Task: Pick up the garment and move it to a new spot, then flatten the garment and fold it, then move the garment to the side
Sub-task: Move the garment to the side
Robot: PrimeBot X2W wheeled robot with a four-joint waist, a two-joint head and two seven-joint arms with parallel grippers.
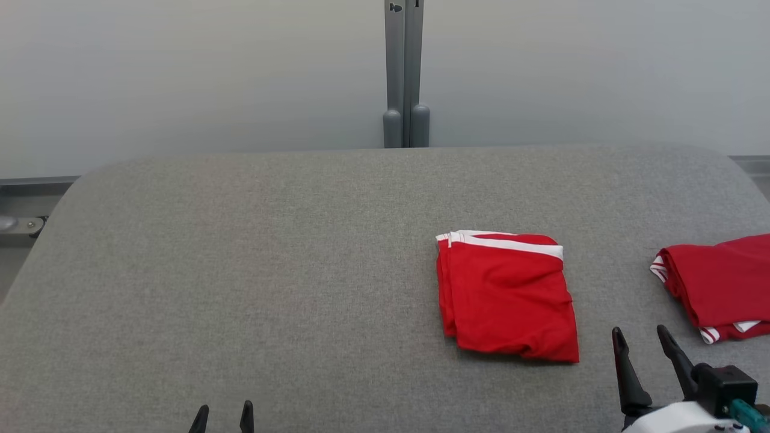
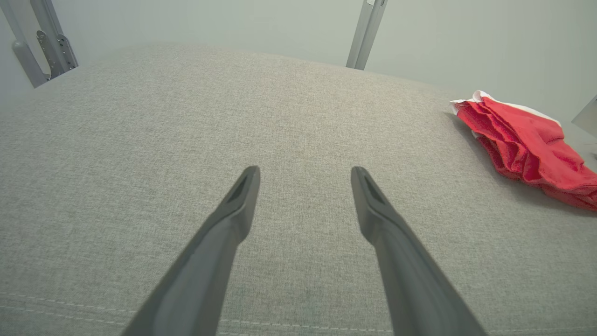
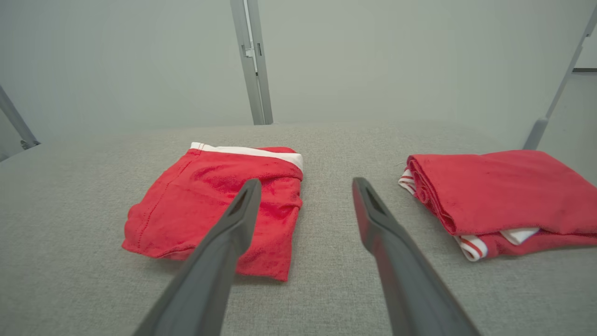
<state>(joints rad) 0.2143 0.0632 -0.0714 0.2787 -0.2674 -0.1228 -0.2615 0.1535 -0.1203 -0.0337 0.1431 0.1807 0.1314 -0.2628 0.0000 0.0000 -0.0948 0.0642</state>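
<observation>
Your red knit garment with the white band [image 1: 508, 294] lies folded into a compact rectangle on the grey fabric-covered table [image 1: 240, 252], right of the table's middle, band edge toward twelve o'clock and the loose hems toward six. Judging by that neat shape, the folding is done and only the move aside is left.

From your right gripper [image 1: 639, 331] the garment sits near, at about ten o'clock. The two dark fingers are spread wide and hold nothing. In the right wrist view that gripper [image 3: 304, 182] points at the bare strip between the garment [image 3: 219, 210] and a second folded red cloth with striped white trim [image 3: 503, 191], which rests at about one o'clock. That second cloth probably marks the side pile, so it suggests where yours should go.

Your left gripper [image 1: 225, 408] waits low at the six o'clock edge, fingers wide apart and empty, well apart from the garment, which it sees at two o'clock [image 2: 527, 144]. It looks parked clear so the right arm can work.
</observation>
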